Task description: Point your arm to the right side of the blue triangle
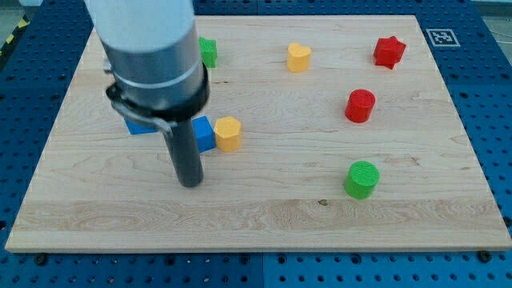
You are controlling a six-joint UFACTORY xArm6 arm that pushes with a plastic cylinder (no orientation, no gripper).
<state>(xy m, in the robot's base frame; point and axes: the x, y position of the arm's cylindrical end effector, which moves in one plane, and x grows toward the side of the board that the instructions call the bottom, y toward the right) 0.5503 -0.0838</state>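
My tip (190,183) rests on the wooden board left of centre. A blue block (204,133) stands just above and right of the tip, touching a yellow hexagonal block (228,133) on its right. A second blue block (141,126) shows at the left of my arm, mostly hidden by it; its shape cannot be made out. I cannot tell which of the two is the triangle.
A green block (208,50) is partly hidden behind my arm at the top. A yellow heart block (298,58), a red star block (390,51), a red cylinder (360,106) and a green cylinder (362,179) lie to the right. The board's edge (240,250) runs along the bottom.
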